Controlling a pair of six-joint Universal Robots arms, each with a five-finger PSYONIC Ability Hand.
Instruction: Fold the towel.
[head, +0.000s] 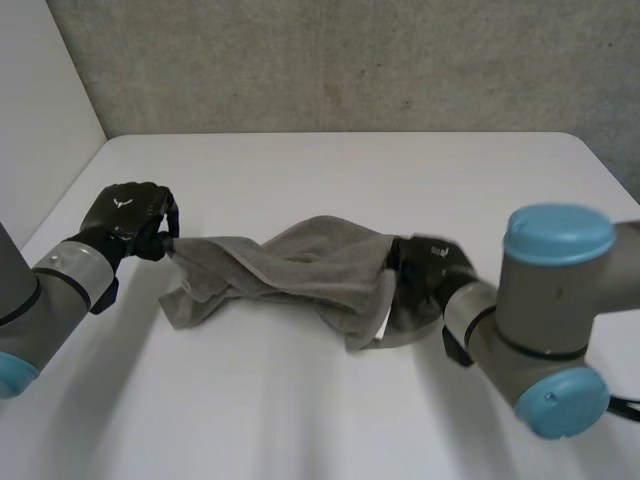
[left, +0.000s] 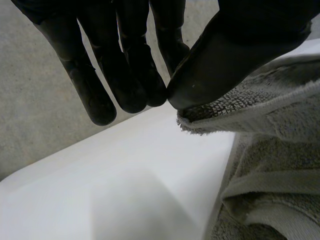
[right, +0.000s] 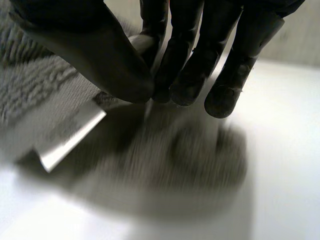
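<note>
A grey towel (head: 300, 265) lies bunched and stretched across the middle of the white table (head: 350, 170). My left hand (head: 130, 215) is at the towel's left end, shut on a corner. In the left wrist view that corner of the towel (left: 270, 125) is pinched between the thumb and fingers of the left hand (left: 225, 55). My right hand (head: 430, 265) is at the towel's right end, partly behind the cloth. In the right wrist view the right hand (right: 100, 55) pinches the towel (right: 35, 90) edge near a white label (right: 70, 140), lifting it a little off the table.
A grey wall runs behind the table's far edge. A white panel (head: 40, 90) stands at the far left. My right arm's blue-capped wrist (head: 555, 300) hangs over the table's front right part.
</note>
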